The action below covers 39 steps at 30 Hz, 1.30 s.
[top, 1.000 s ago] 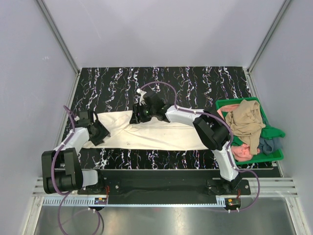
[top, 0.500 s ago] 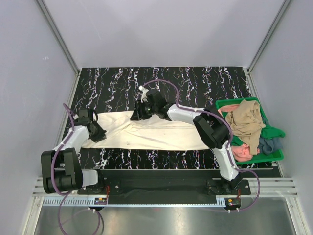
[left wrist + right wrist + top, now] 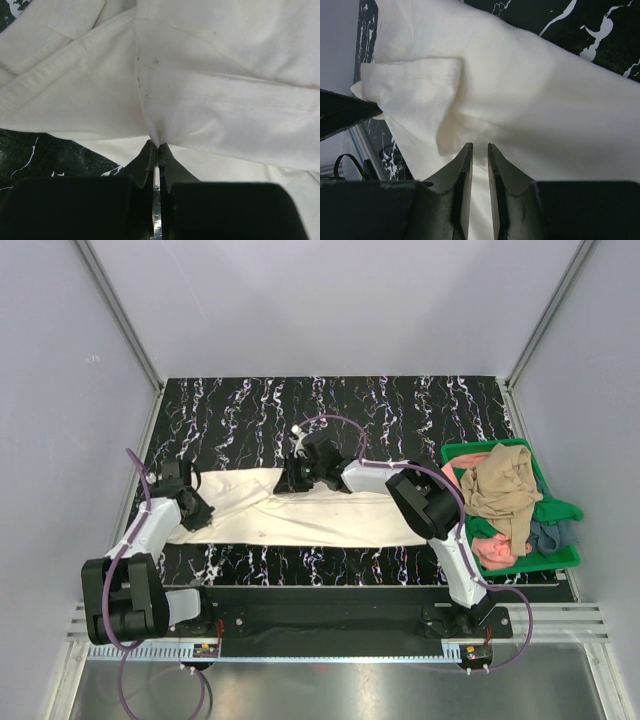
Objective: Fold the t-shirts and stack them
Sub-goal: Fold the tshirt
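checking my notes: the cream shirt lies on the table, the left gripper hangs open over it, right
Not quite. The left gripper is shut, pinching a fold of the cream shirt, as the left wrist view shows. The shirt does lie on the table.

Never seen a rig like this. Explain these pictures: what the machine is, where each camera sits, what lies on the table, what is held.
Two robot arms are bolted at the near edge of a black marbled table. The wide picture looks down from above and behind them; the other two come from a camera on each wrist, looking along its fingers. A cream t-shirt lies spread across the table. At the right, a green bin holds a tan shirt, a pink shirt and a grey-blue shirt. The left end effector is shut, pinching a fold of the cream t-shirt. The right end effector is at its far edge, fingers narrowly apart; whether it grips is unclear.
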Motion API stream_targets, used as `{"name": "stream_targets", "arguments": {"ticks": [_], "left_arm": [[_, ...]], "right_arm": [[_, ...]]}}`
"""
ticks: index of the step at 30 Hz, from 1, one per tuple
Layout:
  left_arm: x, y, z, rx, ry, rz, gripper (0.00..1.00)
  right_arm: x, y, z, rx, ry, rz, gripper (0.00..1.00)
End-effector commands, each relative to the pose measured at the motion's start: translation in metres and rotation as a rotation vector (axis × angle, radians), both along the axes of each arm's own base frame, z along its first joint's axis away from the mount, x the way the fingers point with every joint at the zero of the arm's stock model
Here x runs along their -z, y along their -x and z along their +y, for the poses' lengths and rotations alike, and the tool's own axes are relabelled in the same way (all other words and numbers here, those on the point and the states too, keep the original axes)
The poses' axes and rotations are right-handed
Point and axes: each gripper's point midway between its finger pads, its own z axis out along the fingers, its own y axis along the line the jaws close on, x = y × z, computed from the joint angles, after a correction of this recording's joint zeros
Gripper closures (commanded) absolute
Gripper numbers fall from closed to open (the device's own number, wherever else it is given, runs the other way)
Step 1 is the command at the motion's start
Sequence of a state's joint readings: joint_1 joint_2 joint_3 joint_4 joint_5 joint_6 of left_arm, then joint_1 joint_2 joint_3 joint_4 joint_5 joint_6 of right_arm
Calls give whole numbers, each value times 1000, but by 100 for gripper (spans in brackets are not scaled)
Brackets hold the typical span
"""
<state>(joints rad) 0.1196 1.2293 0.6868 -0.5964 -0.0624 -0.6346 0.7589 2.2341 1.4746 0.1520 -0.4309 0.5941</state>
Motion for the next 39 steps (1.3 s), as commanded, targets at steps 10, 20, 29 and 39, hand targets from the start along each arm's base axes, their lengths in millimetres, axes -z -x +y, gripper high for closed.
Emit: {"name": "stream_targets", "arguments": {"ticks": [10,20,29,39], "left_arm": [[-2,2,1,-10,-26,49,64],[-55,-63,60,-33,-103,-105,51],[-28,-120,79,6,-61,-58,52],[-4,-139,109,-38,-95,11,56]], "right_arm": [[-5,-3,-8,12,26,-8,78],[-40,-11,-37,181,80,36,67],[-35,-11,-58,179,100,33,68],[-7,-67,-103,305,141,50,70]]}}
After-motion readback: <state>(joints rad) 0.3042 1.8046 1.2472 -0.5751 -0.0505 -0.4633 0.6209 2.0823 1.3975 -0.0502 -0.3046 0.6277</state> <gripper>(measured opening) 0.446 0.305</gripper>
